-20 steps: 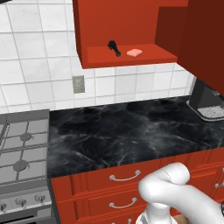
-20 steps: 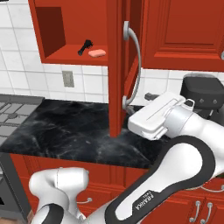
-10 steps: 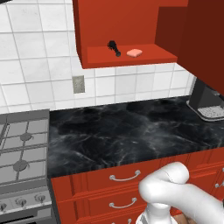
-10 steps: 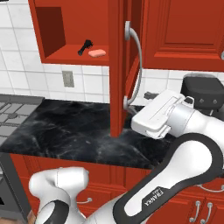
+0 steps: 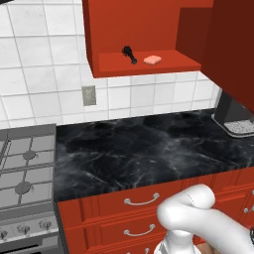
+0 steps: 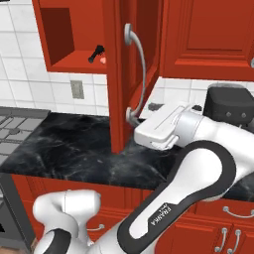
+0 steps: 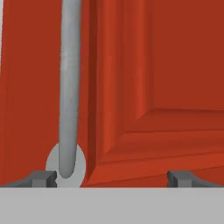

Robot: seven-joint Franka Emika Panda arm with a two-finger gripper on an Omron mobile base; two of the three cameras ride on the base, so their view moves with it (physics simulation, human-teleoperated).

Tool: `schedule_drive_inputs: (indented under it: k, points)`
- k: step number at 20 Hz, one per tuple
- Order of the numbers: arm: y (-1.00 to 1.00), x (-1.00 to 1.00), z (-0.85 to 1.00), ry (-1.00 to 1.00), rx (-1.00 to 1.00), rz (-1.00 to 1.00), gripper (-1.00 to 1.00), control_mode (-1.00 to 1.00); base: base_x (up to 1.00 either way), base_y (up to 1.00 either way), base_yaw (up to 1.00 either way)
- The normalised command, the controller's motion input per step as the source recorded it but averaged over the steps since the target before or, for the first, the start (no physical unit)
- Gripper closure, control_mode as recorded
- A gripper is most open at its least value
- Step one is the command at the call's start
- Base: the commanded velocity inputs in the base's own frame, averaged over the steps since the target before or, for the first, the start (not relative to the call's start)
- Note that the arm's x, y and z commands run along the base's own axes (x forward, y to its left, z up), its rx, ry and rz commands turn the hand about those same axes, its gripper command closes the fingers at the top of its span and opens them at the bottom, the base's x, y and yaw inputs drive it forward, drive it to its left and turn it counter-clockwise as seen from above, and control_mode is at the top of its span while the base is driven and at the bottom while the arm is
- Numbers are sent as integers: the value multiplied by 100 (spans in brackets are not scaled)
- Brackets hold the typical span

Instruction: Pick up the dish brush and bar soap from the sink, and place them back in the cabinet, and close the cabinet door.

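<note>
Red cabinet (image 5: 144, 30) mounted on the tiled wall, open, with its door (image 6: 119, 74) swung out toward the arm. Door standing edge-on in the right base view, long axis vertical, raised-panel face turned to the gripper (image 7: 111, 177). Silver bar handle (image 7: 69, 87) running straight up the door face, long axis vertical, lower mount just beside the left fingertip and slightly inside it. Jaws spread wide, gripping nothing, pressed close to the lower part of the door; panel moulding lying between the two fingertips. Gripper body (image 6: 158, 126) level with the bottom end of the handle in the right base view, just to its right. Dish brush (image 5: 129, 54) lying on the cabinet shelf, well above and beyond the jaws, long axis slanting across the shelf, bristly head toward the back wall, thin handle toward the front edge. Bar soap (image 5: 152, 60) lying flat on the same shelf, just beside the brush on its right, apart from it. Black marble counter (image 5: 144, 149) below the jaws.
</note>
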Motion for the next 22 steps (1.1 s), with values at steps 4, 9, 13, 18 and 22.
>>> schedule_drive_inputs:
  k: [4,9,13,18,22]
  points:
    - [58,2,0,3,0,-1,-100,-100,0,0,0]
    - [45,8,0,0,0,-5,-100,-100,0,0,0]
    - [55,0,0,0,0,-9,-100,-100,0,0,0]
    - [60,6,0,0,0,-11,-100,-100,0,0,0]
    - [55,12,0,0,0,-12,-100,-100,0,0,0]
